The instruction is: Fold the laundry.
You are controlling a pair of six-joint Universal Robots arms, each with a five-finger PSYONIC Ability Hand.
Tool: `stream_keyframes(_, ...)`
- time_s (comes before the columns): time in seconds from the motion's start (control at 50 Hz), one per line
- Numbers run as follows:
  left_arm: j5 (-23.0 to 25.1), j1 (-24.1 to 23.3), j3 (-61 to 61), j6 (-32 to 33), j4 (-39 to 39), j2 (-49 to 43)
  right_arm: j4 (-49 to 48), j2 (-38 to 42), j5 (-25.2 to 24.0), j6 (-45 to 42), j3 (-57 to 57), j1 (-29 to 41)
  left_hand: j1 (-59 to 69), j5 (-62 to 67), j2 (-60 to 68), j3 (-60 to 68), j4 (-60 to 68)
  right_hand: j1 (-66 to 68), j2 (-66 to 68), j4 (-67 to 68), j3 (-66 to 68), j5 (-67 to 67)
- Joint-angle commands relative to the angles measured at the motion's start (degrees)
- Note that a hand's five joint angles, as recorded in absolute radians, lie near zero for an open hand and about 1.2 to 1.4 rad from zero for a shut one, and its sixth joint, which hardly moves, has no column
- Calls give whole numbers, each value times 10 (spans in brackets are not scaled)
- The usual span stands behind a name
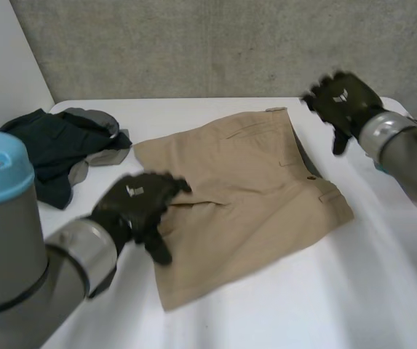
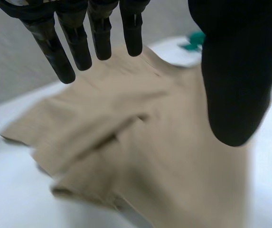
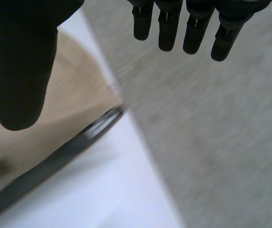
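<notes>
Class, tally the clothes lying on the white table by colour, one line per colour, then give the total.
Tan: 1, the tan shorts, spread flat.
Dark: 1, the dark bundle with grey parts, crumpled beside the shorts; whether it is a single garment cannot be told.
Total: at least 2

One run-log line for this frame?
left robot hand: open, over left edge of folded tan fabric shorts | right robot hand: open, raised by waistband corner | dark garment pile: beside shorts

White table, grey wall
</notes>
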Motion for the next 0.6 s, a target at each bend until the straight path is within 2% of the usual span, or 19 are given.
stream_keyframes(0.02, 20, -28, -61, 36, -91, -6, 232, -37, -36, -46, 74, -73, 51, 53, 55, 57, 53, 137, 132, 134, 133, 131)
stream_keyframes(0.1, 5, -25, -77, 35, -52, -32, 223, -47, -96, -71, 138, -109, 43, 45, 47, 48, 45, 219, 214, 216, 215, 214)
stream_keyframes(0.18, -11, -20, -79, 37, -3, -55, 175, -48, -142, -87, 186, -136, 13, 15, 17, 18, 15, 231, 226, 228, 227, 226)
stream_keyframes(0.32, -37, -24, -53, 48, 65, -99, 83, -15, -161, -87, 216, -136, 9, 11, 13, 15, 11, 216, 211, 213, 212, 211)
stream_keyframes(0.46, -50, -37, -17, 74, 73, -154, 0, 27, -164, -78, 209, -126, 1, 3, 5, 6, 3, 134, 129, 131, 130, 128)
stream_keyframes(0.6, -66, -34, 20, 88, 79, -191, -38, 54, -170, -69, 198, -118, 36, 38, 40, 42, 38, 139, 134, 136, 135, 133)
